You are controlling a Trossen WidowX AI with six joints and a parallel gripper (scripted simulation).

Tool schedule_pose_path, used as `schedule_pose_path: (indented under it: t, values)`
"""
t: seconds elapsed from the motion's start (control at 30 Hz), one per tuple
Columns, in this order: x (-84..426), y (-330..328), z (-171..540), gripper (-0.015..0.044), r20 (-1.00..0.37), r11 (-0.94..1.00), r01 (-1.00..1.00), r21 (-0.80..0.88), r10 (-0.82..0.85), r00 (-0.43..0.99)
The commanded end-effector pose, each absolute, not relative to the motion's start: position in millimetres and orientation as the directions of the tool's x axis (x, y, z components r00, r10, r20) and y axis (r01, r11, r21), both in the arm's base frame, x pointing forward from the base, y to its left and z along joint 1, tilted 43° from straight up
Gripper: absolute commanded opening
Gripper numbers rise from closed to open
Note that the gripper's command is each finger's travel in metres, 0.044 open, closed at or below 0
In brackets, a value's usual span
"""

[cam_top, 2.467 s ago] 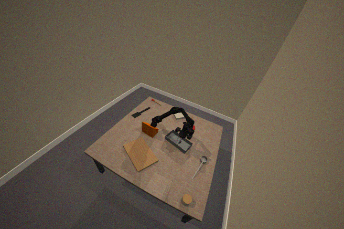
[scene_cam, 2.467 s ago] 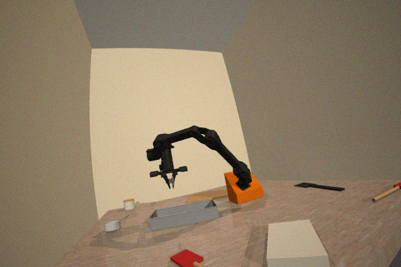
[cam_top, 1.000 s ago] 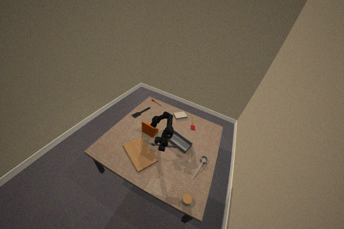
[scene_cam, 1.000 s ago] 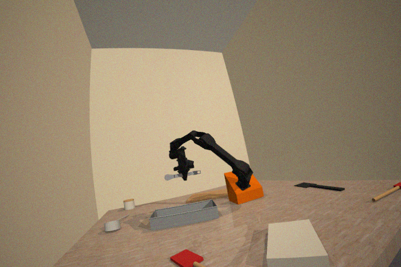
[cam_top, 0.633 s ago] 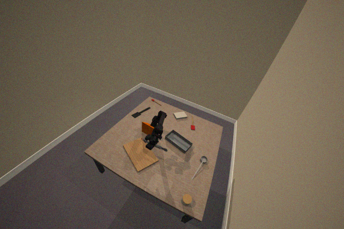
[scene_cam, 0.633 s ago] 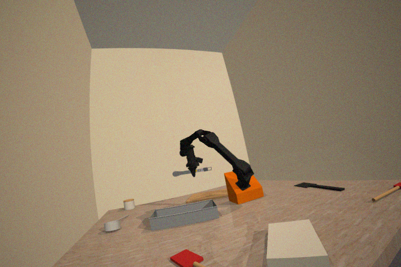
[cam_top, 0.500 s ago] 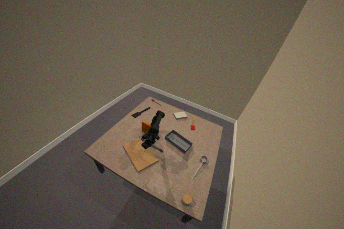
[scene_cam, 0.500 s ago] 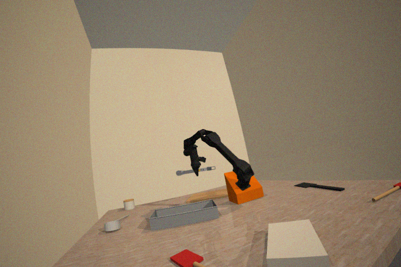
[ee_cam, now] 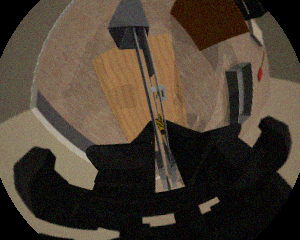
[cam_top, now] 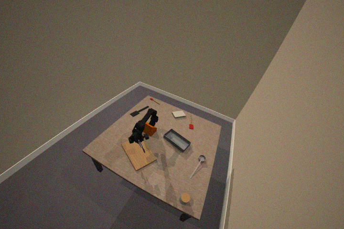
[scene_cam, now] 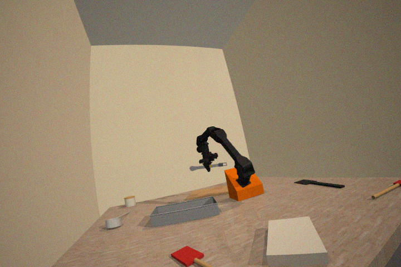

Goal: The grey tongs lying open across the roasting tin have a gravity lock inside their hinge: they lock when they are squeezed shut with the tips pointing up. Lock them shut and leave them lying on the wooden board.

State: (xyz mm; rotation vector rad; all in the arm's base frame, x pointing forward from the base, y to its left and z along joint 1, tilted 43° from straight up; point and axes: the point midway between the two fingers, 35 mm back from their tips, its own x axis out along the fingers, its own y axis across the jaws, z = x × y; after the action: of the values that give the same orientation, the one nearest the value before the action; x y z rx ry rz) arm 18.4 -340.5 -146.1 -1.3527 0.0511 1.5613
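My gripper (cam_top: 138,141) (scene_cam: 208,168) (ee_cam: 157,123) is shut on the grey tongs (cam_top: 142,148) (scene_cam: 194,168) (ee_cam: 128,19). It holds them near the middle of their length, in the air above the wooden board (cam_top: 137,162) (scene_cam: 204,192) (ee_cam: 111,75). In the exterior view the tongs lie nearly level, one end slightly lower. Their two arms run close together in the wrist view; whether the lock is engaged cannot be seen. The grey roasting tin (cam_top: 173,144) (scene_cam: 185,217) (ee_cam: 232,95) stands apart from the board, with no tongs on it.
The orange arm base (cam_top: 150,129) (scene_cam: 250,192) stands beside the board. A grey ladle-like pan (cam_top: 201,158) (scene_cam: 113,223), a lidded jar (cam_top: 185,197) (scene_cam: 130,201), a white block (cam_top: 178,113) (scene_cam: 291,236), a black spatula (cam_top: 134,113) (scene_cam: 328,184) and two red-headed tools lie farther off.
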Motion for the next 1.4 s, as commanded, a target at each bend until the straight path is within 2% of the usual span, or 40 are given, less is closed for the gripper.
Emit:
schedule_pose_path:
  t: [0.0, 0.37, 0.9, 1.37]
  values:
    - [13.9, -339.3, -149.9, -0.0150, -0.751, -0.457, -0.713, -0.533, 0.644, 0.148]
    - [12.8, -340.0, -156.2, -0.0150, -0.772, -0.445, -0.720, -0.533, 0.605, 0.197]
    - [6.7, -343.0, -176.5, -0.0150, -0.832, -0.414, -0.732, -0.542, 0.385, 0.399]
    - [0.5, -342.0, -181.4, -0.0150, -0.830, -0.397, -0.735, -0.550, 0.162, 0.533]
